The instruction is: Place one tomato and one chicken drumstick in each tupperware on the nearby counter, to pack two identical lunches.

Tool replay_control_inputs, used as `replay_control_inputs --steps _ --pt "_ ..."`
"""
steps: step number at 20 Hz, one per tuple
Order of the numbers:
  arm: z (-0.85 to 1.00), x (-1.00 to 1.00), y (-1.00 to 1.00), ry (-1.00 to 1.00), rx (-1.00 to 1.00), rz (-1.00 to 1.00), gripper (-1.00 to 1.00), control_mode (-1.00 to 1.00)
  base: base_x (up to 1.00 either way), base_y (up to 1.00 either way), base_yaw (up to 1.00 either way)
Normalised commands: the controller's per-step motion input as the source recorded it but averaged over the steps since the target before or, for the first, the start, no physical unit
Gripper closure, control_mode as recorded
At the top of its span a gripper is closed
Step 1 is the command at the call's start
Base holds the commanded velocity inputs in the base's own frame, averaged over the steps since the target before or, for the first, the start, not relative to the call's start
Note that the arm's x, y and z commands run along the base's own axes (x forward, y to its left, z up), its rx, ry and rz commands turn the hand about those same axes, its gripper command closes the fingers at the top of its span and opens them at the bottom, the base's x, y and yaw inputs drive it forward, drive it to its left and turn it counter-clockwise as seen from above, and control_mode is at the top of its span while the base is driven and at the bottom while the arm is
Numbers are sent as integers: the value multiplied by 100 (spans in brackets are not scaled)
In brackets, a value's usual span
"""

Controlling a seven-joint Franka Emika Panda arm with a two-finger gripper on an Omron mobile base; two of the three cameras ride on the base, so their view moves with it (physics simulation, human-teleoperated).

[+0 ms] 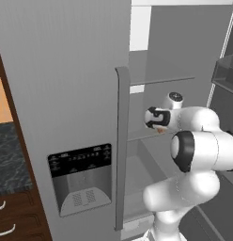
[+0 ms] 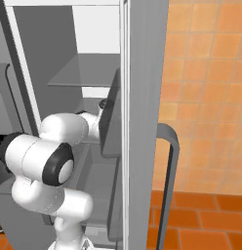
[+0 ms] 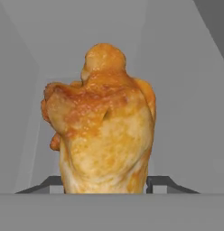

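1. The fridge (image 1: pixel 66 94) is the biggest thing here: its closed grey door carries a dark dispenser panel (image 1: pixel 81 176) and a long upright handle (image 1: pixel 121 146), and the arm reaches past that handle into the open compartment.
2. The glass shelves (image 1: pixel 160 81) inside the fridge lie above and beyond the hand, seen from the left base view; the right base view shows one such shelf (image 2: pixel 86 71) over the arm.
3. The worktop (image 1: pixel 8 160), black with white marbling, sits well off to the hand's left, outside the fridge, over brown drawers (image 1: pixel 15 216) with silver handles.
4. The hand (image 3: pixel 107 187) points into the fridge interior, its two dark finger tips (image 3: pixel 161 182) standing on either side of the chicken drumstick.
5. The chicken drumstick (image 3: pixel 102 126), golden-orange and upright, stands straight ahead of the hand, its lower part between the fingers. Whether the fingers already press on it I cannot tell.
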Motion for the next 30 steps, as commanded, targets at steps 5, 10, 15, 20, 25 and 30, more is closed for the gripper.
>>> replay_control_inputs --steps 5,10,15,20,25,30 --pt "39 -87 30 -13 -2 -1 100 -100 0 0 0" --pt "96 -75 24 6 0 0 100 -100 0 0 0" --pt "79 -93 1 10 0 0 100 -100 0 0 0" --pt "80 -91 18 22 0 0 100 -100 0 0 0" --pt "26 -94 19 14 2 0 100 -100 0 0 0" --pt "-3 -98 5 -8 2 0 100 -100 0 0 0"
